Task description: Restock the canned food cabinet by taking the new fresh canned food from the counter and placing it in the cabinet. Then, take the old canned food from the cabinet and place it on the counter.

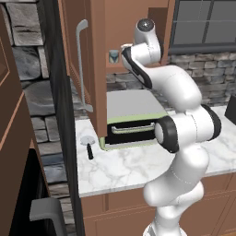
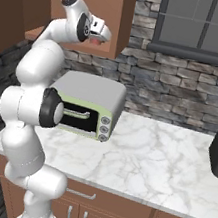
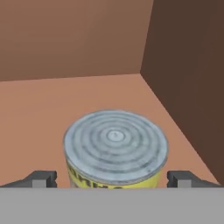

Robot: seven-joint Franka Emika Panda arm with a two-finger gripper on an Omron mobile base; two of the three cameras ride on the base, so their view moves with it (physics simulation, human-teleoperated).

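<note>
the fingers (image 3: 115,178) stand wide apart on either side of the old canned food (image 3: 115,148) — not touching it. that tin sits upright on the floor of the cabinet (image 3: 65,52), near its right inner corner. in the left base view the new fresh canned food (image 1: 113,56) rests on the cabinet shelf, above the toaster oven (image 1: 131,117) on the counter (image 1: 138,168).
</note>
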